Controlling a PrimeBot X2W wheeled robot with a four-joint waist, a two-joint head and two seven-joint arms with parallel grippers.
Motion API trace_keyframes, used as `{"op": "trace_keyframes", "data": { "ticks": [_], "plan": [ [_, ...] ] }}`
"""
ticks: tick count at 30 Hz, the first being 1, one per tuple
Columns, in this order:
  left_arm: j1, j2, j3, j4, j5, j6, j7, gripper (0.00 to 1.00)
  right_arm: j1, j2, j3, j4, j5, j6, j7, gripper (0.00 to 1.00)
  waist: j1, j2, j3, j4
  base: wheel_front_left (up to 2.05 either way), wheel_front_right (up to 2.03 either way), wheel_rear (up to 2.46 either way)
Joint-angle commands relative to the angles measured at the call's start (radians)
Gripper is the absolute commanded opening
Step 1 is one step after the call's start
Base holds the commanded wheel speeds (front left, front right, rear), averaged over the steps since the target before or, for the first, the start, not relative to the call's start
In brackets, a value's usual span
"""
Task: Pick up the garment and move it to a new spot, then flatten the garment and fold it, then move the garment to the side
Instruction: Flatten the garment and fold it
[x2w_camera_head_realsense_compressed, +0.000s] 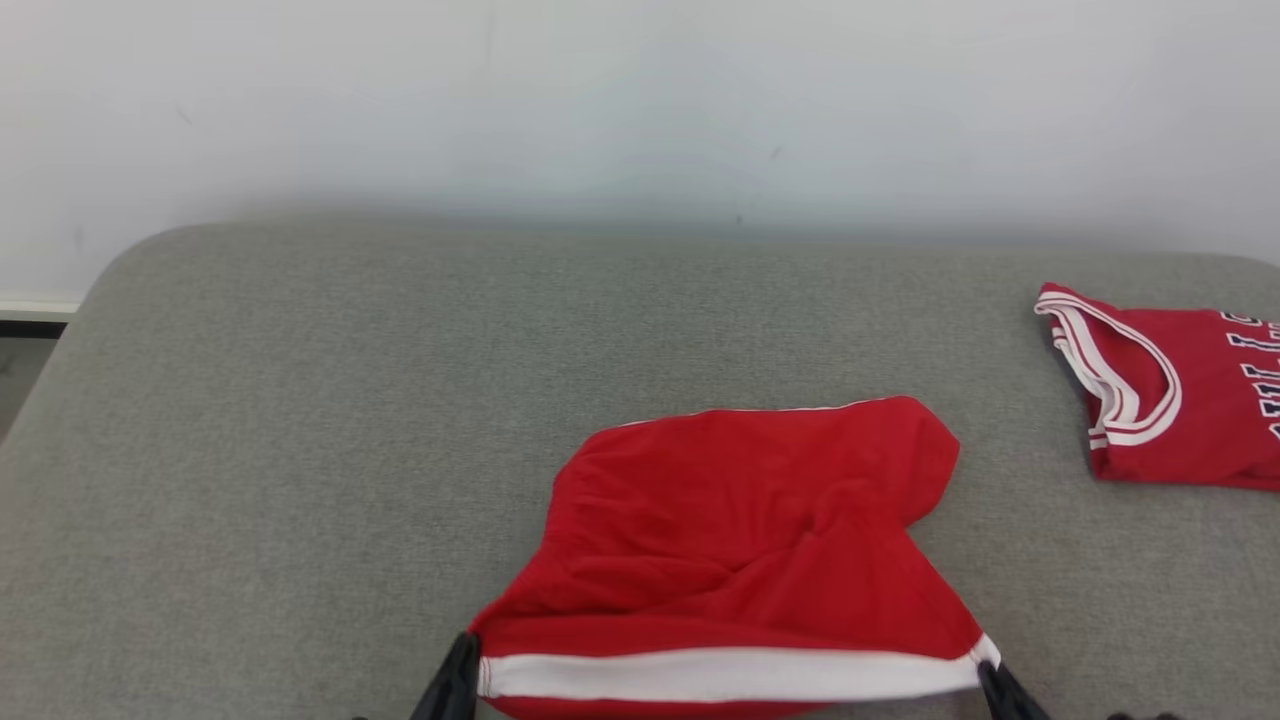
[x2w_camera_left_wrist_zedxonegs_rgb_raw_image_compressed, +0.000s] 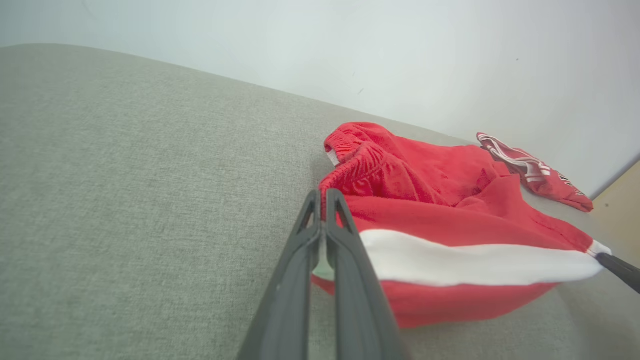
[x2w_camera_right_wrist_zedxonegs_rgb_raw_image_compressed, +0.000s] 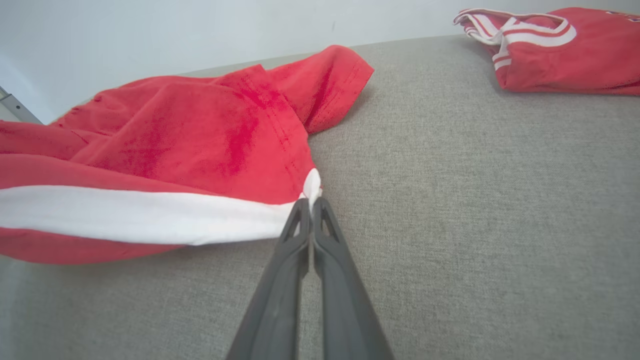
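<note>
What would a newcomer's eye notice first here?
A red garment with a white stripe lies crumpled at the near middle of the grey padded surface. The left gripper and the right gripper pinch the two ends of that stripe. A red jersey, white-trimmed, lies at the far right.

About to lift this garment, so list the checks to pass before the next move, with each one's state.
1. Corner of red shorts clamped in left hand: ok.
2. Opposite corner clamped in right hand: ok.
3. Its white band stretched between both hands: ok.
4. Shorts lying flat: not ok, far part bunched.
5. Nearby red jersey apart from the shorts: ok.
</note>
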Motion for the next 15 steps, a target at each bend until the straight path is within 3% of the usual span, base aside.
{"op": "trace_keyframes", "data": {
  "ticks": [1, 5, 8, 12, 15],
  "plan": [
    [0.005, 0.0, 0.016, -0.025, 0.003, 0.002, -0.003, 0.0, 0.01, -0.011, -0.012, -0.064, 0.018, -0.002, 0.02, 0.0, 0.0001, 0.0, 0.006, -0.019, 0.0, 0.0, 0.0],
    [-0.068, 0.031, 0.026, -0.05, -0.027, 0.002, -0.003, 0.0, -0.035, -0.033, -0.03, -0.194, 0.043, -0.002, 0.075, 0.0, 0.0001, 0.0, 0.023, -0.042, 0.0, 0.0, 0.0],
    [-0.17, 0.085, -0.009, -0.029, -0.05, 0.002, 0.011, 0.0, -0.118, -0.048, -0.02, -0.251, 0.056, -0.002, 0.123, 0.0, 0.0001, 0.0, 0.049, -0.053, 0.0, 0.0, 0.0],
    [-0.382, 0.157, -0.067, -0.005, -0.128, 0.002, 0.088, 0.0, -0.301, -0.061, -0.017, -0.269, 0.097, -0.002, 0.178, 0.0, 0.0001, 0.0, 0.108, -0.056, 0.0, 0.0, 0.0],
    [-0.495, 0.177, -0.076, 0.029, -0.211, 0.002, 0.151, 0.0, -0.417, -0.054, -0.022, -0.245, 0.123, -0.002, 0.206, 0.0, 0.0001, 0.0, 0.148, -0.059, 0.0, 0.0, 0.0]
  ]
}}
